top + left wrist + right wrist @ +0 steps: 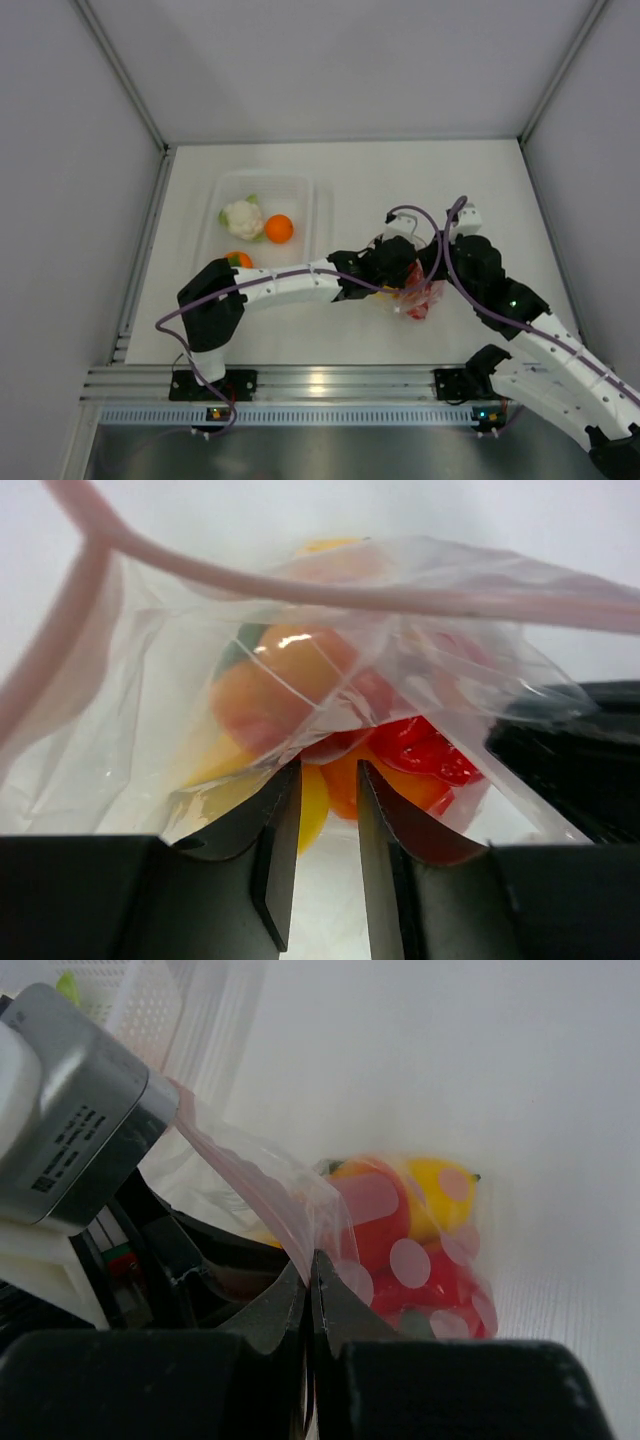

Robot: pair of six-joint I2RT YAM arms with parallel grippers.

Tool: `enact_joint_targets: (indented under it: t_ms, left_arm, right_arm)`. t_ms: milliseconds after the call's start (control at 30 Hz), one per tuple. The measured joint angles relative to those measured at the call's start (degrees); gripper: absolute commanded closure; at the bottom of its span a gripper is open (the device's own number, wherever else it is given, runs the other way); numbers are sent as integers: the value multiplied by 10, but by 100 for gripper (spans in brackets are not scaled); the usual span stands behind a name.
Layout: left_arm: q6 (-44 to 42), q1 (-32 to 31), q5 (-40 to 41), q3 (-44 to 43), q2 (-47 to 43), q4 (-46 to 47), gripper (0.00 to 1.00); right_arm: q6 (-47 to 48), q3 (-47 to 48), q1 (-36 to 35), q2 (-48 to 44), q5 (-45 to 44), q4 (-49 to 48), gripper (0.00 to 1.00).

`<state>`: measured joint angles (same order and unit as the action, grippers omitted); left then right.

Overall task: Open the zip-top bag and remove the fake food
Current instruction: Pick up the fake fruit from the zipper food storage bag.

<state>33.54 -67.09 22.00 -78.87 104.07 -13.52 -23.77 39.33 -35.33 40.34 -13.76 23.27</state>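
Top view: three pieces of fake food sat in the clear tray: a cauliflower, an orange and an orange fruit with a green top. The zip-top bag lay on the table, right of the tray and apart from it.

Left wrist: the bag mouth gaped under its pink zip strip. Your left gripper stood part-open at the lower lip, clamping nothing visible. A persimmon, red pepper and lemon remained inside.

Right wrist: your right gripper was clenched on the bag's zip edge.

Judgement: opening done, removal roughly half done.
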Motion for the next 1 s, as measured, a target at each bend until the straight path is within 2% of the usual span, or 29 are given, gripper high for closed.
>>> enact_joint_targets:
  t_ms: [100, 133, 533, 1000]
  left_arm:
    - [4, 3, 5, -1, 11, -2, 59]
    - [5, 3, 10, -2, 14, -2, 55]
    - [-5, 5, 34, -47, 34, -12, 32]
    - [-27, 6, 59, -25, 38, -35, 30]
  right_arm:
    - [0, -5, 0, -5, 1, 6, 100]
    - [0, -6, 0, -9, 1, 6, 100]
    - [2, -30, 7, -19, 3, 8, 100]
    - [5, -31, 12, -9, 19, 7, 100]
